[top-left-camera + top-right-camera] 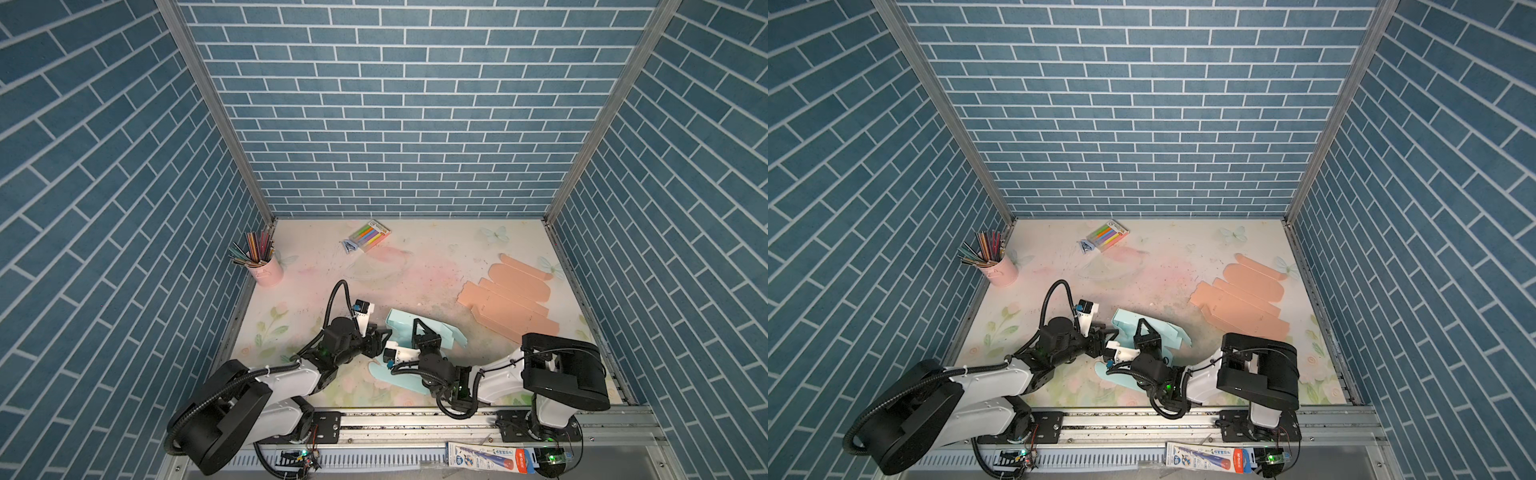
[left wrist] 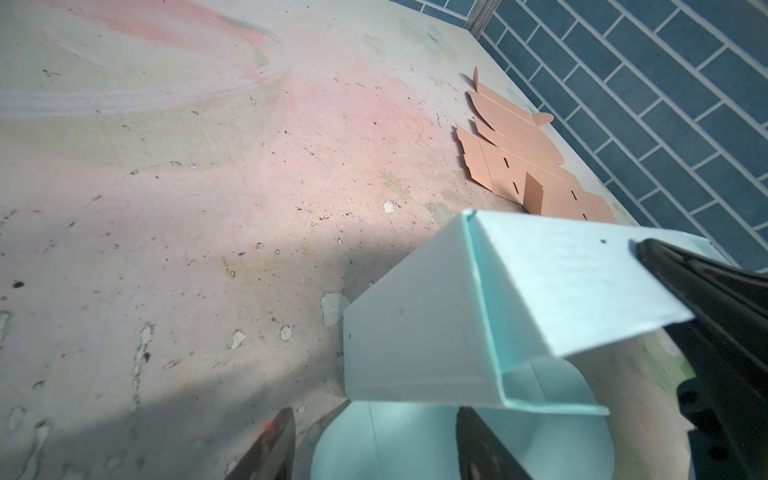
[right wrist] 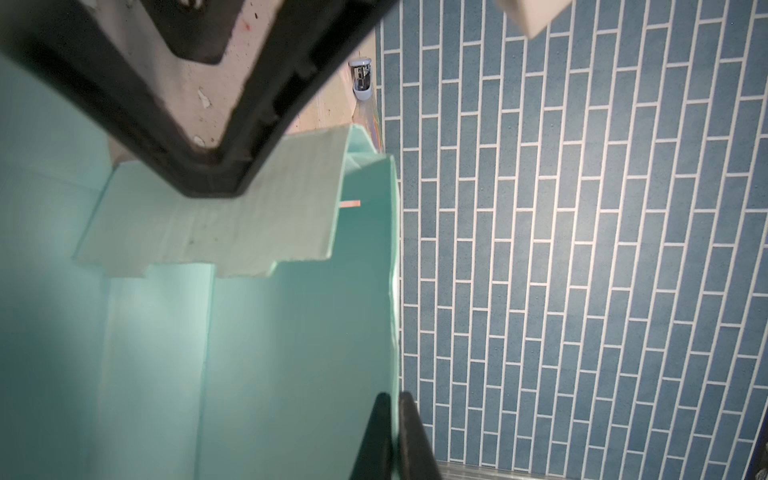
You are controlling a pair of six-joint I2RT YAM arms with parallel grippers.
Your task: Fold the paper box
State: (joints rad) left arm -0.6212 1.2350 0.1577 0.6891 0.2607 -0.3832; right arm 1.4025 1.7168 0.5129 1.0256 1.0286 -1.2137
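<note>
The pale blue paper box point(image 1: 397, 323) sat half-formed on the tabletop point(image 1: 436, 266), directly between the two grippers. The right gripper point(image 1: 419, 323) was clamped tight on one upright wall of the box. In the right wrist view its fingertips point(image 3: 380, 440) pinched the wall's thin edge, with the card caught between them. The left gripper point(image 1: 384, 337) stood beside the box with its jaws well apart and held nothing. In the left wrist view a folded corner of the box rose just ahead of that gripper. A rounded flap point(image 2: 415, 440) lay flat on the tabletop, showing between its two fingers point(image 2: 274, 444) — whether either finger touched the flap could not be told.

Well beyond the right gripper, and off to its right, a flat peach box blank point(image 1: 511, 303) lay unfolded. Far to the left of the left gripper, and somewhat farther back, stood a pink cup point(image 1: 268, 272) of coloured pencils point(image 1: 253, 247). A pack of highlighters point(image 1: 370, 235) lay farther off — near the back wall, well apart from both grippers.
</note>
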